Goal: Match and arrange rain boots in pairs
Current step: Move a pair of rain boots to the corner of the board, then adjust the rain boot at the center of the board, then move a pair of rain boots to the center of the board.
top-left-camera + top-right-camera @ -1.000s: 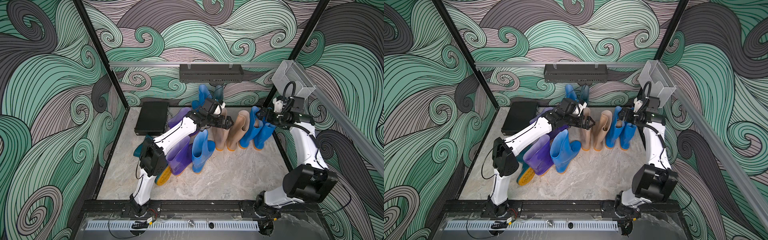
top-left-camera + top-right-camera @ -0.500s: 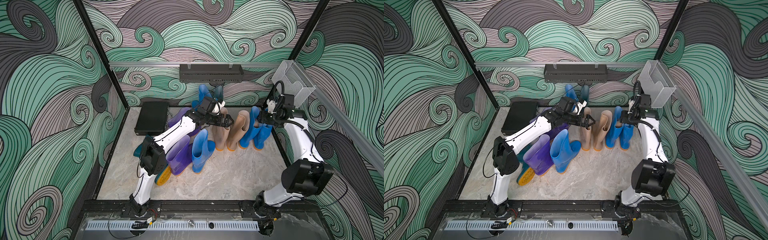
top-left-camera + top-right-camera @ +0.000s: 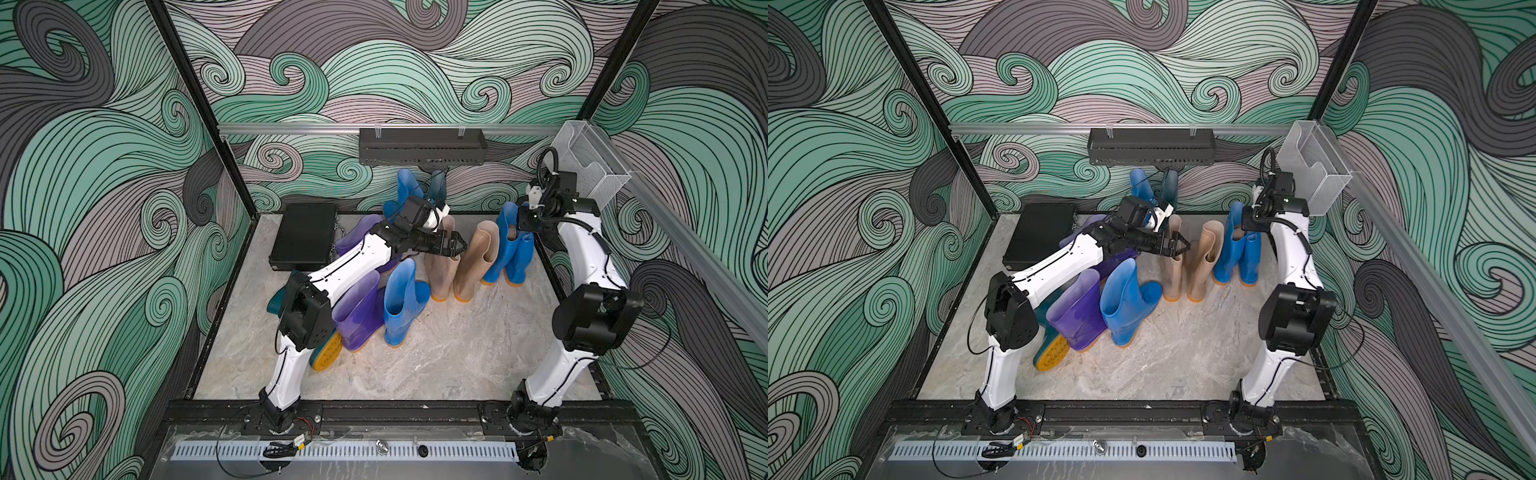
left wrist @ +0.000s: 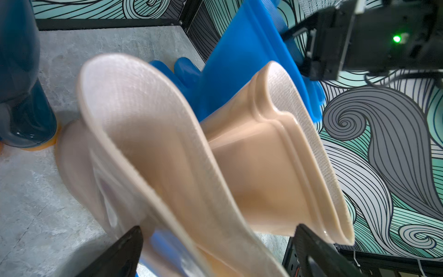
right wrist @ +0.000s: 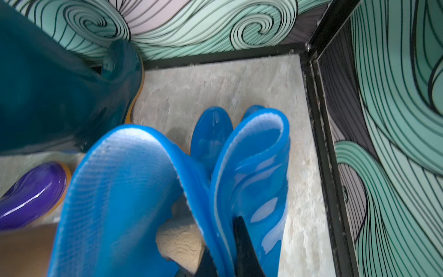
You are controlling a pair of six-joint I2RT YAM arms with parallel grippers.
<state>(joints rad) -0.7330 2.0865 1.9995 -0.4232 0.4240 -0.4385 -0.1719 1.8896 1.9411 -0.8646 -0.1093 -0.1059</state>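
Observation:
Two beige rain boots [image 3: 442, 272] [image 3: 478, 257] stand upright side by side at mid-back. My left gripper [image 3: 455, 245] [image 4: 218, 229] is open, its fingers either side of the nearer beige boot's top rim [image 4: 143, 134]. To their right stands a pair of bright blue boots [image 3: 500, 245] [image 3: 1250, 257]. My right gripper [image 3: 524, 224] [image 5: 221, 236] is shut on the adjoining shaft walls of both these boots, one finger [image 5: 242, 239] inside the left-hand one. A lone blue boot [image 3: 401, 299], a purple boot [image 3: 357, 311] and a fallen teal boot [image 3: 324, 353] are at the left front.
A flat black case [image 3: 305, 237] lies at the back left. Another purple boot [image 3: 357, 232] sits behind my left arm. A blue boot [image 3: 407, 185] and a teal boot [image 3: 438, 187] stand by the back wall under a black shelf [image 3: 422, 145]. A clear bin [image 3: 590, 158] hangs on the right rail.
My right gripper has closed on the adjoining shaft walls of both right-hand blue boots, and that arm's wrist has swung in over the pair. The left arm has barely moved.

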